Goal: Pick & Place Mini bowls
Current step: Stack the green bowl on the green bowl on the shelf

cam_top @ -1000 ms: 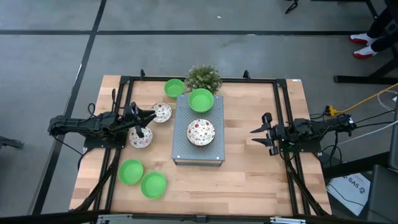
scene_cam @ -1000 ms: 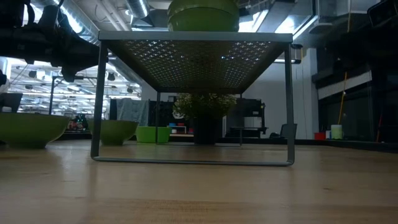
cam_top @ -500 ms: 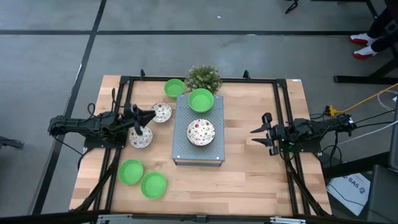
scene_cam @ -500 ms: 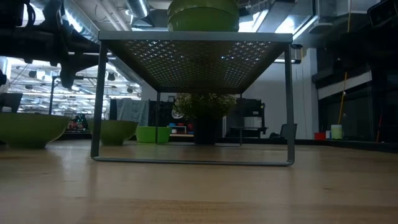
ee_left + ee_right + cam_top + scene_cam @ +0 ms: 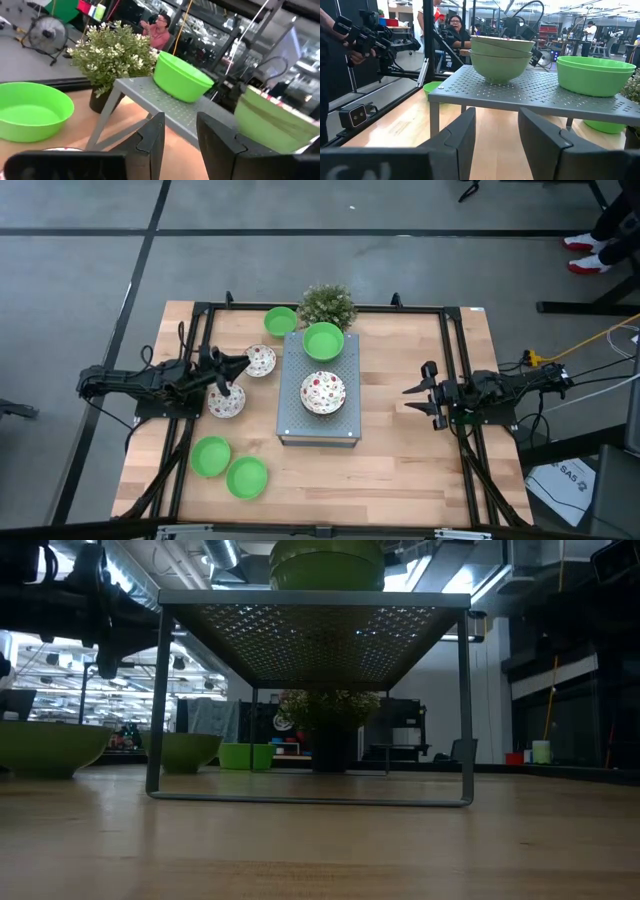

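A grey perforated rack (image 5: pixel 292 415) stands mid-table. It carries a plain green mini bowl (image 5: pixel 323 340) at its far end and a speckled one (image 5: pixel 323 392) in its middle. On the wood rest two speckled bowls (image 5: pixel 260 360) (image 5: pixel 226 400) and three green ones (image 5: pixel 280 321) (image 5: pixel 210 456) (image 5: pixel 247 477). My left gripper (image 5: pixel 238 376) hovers level above the two speckled bowls on the left. It is open, rolled to a slant, and has nothing between its fingers (image 5: pixel 180 125). My right gripper (image 5: pixel 410 399) waits open and level to the right of the rack (image 5: pixel 496 120).
A small potted plant (image 5: pixel 327 305) stands behind the rack's far end. Black frame rails (image 5: pixel 455 360) run along the table's left, right and far sides. Bare wood lies between the rack and the right gripper. People (image 5: pixel 455 27) stand in the room beyond the table.
My left gripper has rolled a little about its own pointing line while staying in place above the speckled bowls. Its finger gap looks the same. No bowl has moved.
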